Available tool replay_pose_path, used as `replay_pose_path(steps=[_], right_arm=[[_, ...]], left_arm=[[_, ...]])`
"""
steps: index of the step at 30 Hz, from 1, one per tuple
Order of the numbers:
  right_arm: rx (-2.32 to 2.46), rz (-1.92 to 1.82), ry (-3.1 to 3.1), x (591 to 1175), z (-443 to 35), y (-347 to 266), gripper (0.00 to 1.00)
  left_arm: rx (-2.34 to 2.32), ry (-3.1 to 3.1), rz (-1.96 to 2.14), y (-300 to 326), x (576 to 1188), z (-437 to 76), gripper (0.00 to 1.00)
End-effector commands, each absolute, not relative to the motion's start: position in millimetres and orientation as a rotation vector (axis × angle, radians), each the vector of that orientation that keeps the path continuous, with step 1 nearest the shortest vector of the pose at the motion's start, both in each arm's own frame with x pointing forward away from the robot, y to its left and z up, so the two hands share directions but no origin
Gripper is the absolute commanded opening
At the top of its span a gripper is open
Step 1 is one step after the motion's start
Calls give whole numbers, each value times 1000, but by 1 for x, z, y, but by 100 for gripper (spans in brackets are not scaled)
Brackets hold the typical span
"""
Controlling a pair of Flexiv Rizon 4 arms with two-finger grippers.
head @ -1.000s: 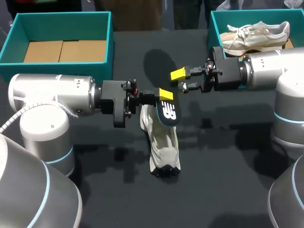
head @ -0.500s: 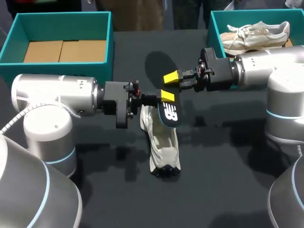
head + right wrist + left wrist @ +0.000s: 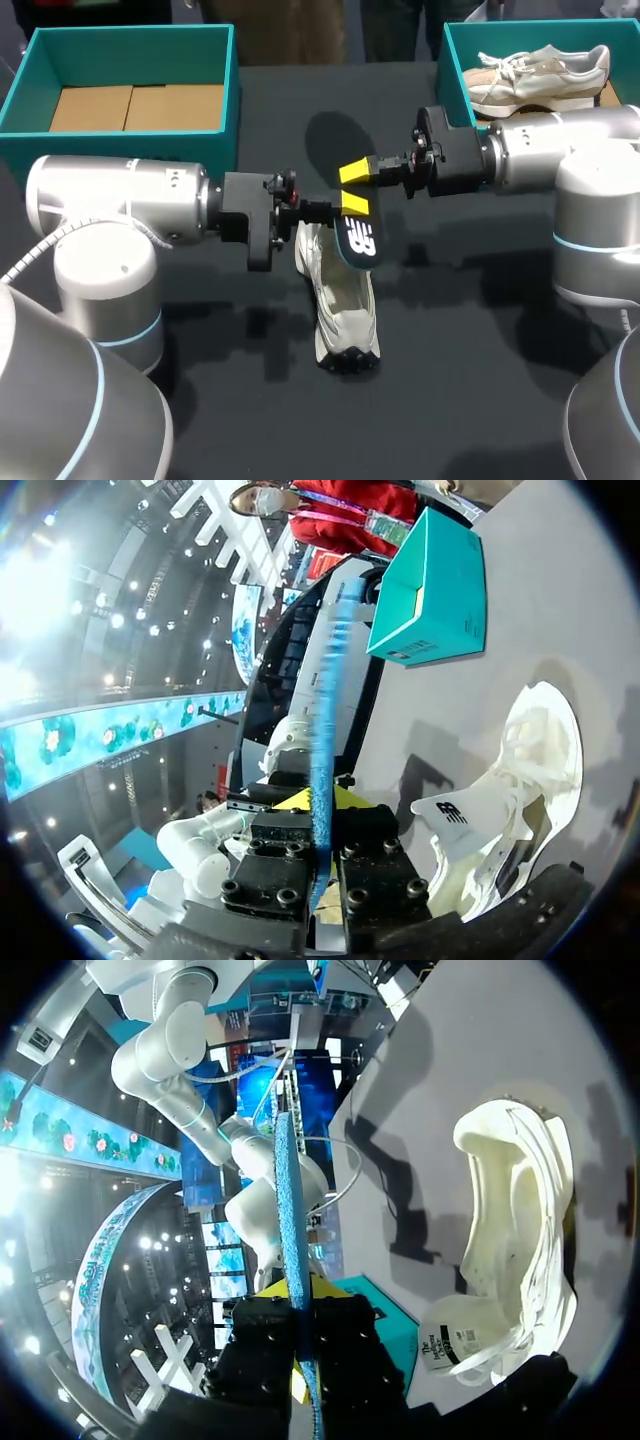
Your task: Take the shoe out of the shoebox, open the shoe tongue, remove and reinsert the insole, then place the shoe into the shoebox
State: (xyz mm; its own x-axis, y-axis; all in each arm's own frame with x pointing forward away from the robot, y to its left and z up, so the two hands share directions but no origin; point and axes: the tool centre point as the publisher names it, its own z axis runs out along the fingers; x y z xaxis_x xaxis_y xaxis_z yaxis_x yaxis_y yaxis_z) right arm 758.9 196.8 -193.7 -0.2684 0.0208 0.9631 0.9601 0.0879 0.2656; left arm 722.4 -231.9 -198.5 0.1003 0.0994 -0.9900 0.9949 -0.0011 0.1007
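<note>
- insole (image 3: pixel 358 238): dark with a white logo, held flat above the table (image 3: pixel 460 380), over the far end of the shoe.
- left gripper (image 3: pixel 355 204): fingers clamped on the insole (its blue edge (image 3: pixel 292 1210) runs out between them in the wrist view).
- right gripper (image 3: pixel 360 172): fingers closed on the insole's far end.
- shoe (image 3: pixel 338 300): pale sneaker lying on the table under the insole, outside both boxes.
- right shoebox (image 3: pixel 452 60): teal, holding a second sneaker (image 3: pixel 540 72).
- left shoebox (image 3: pixel 120 38): teal, with a brown cardboard floor.
</note>
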Motion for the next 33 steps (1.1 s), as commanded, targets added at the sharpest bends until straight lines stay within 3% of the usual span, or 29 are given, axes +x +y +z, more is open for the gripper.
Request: replay_pose_path(steps=[1, 4, 5, 6, 7, 25, 33], right_arm=[[-1035, -1328, -1469, 756, -195, 199, 0], [-1036, -1328, -1468, 756, -194, 199, 0], [-1035, -1328, -1467, 756, -194, 198, 0], [-1035, -1328, -1467, 756, -194, 198, 0], [-1034, -1326, -1467, 756, -194, 198, 0], [-1048, -1302, -1411, 746, -208, 190, 0], [-1049, -1303, -1399, 746, -211, 190, 0]], left_arm=[[1324, 1212, -1075, -236, 723, -200, 0], [1325, 1214, -1070, -236, 723, -201, 0], [1324, 1216, -1069, -236, 723, -201, 15], [1322, 1218, -1068, -235, 722, -201, 53], [1319, 1221, -1066, -233, 722, -200, 100], [1328, 1319, -1024, -134, 748, -153, 100], [1328, 1319, -1024, -134, 748, -153, 100]])
